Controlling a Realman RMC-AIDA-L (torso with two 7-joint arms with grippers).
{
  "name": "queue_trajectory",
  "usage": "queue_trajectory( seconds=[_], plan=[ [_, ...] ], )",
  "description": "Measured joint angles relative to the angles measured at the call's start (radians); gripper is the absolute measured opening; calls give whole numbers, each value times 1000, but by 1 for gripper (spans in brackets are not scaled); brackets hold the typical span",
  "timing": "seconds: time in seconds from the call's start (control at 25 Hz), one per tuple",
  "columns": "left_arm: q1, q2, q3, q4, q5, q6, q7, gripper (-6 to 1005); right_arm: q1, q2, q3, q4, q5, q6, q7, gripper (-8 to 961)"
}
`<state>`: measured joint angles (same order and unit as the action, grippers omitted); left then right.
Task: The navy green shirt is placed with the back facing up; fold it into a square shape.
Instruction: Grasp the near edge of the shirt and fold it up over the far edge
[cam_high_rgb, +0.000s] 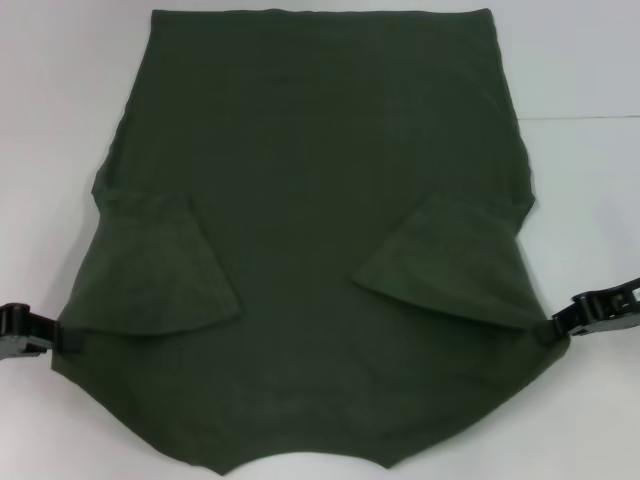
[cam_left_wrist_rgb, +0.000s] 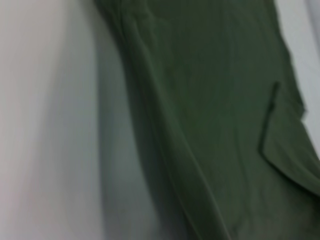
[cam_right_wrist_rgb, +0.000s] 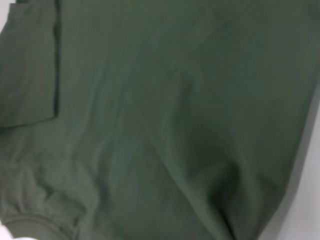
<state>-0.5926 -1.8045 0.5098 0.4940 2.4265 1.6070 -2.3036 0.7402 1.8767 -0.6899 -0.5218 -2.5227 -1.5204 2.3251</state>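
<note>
Olive navy green shirt (cam_high_rgb: 310, 230) between end effectors

We see a plain white tabletop (cam_high_rgb: 580, 70) carrying everything before us. Directly on it lies the navy green shirt (cam_high_rgb: 310, 200), spread flat and covering most of the surface, hem at the far side and collar end nearest us. Both short sleeves are folded inward onto the body, the left sleeve (cam_high_rgb: 155, 265) and the right sleeve (cam_high_rgb: 450, 265). Bare white tabletop shows along both sides of the fabric and beyond its far edge.
</note>
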Motion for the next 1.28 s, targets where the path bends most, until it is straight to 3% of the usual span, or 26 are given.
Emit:
queue_trajectory(
  seconds=[0.44, 0.72, 0.92, 1.16, 1.28],
  plan=[
    [42, 12, -23, 19, 1, 249, 119, 42, -101, -37, 168, -92, 1, -210, -174, 65],
    [66, 16, -16, 32, 8, 373, 159, 43, -175, -53, 211, -98, 1, -282, -232, 78],
    [37, 26, -47, 35, 2, 377, 153, 41, -167, -53, 279, -93, 29, -275, -234, 87],
    [-42, 43, -237, 30, -1, 299, 81, 42, -110, -59, 326, -90, 142, -194, -180, 98],
    [-75, 39, -291, 26, -20, 203, 72, 42, -70, -53, 324, -82, 189, -117, -165, 104]
  ],
)
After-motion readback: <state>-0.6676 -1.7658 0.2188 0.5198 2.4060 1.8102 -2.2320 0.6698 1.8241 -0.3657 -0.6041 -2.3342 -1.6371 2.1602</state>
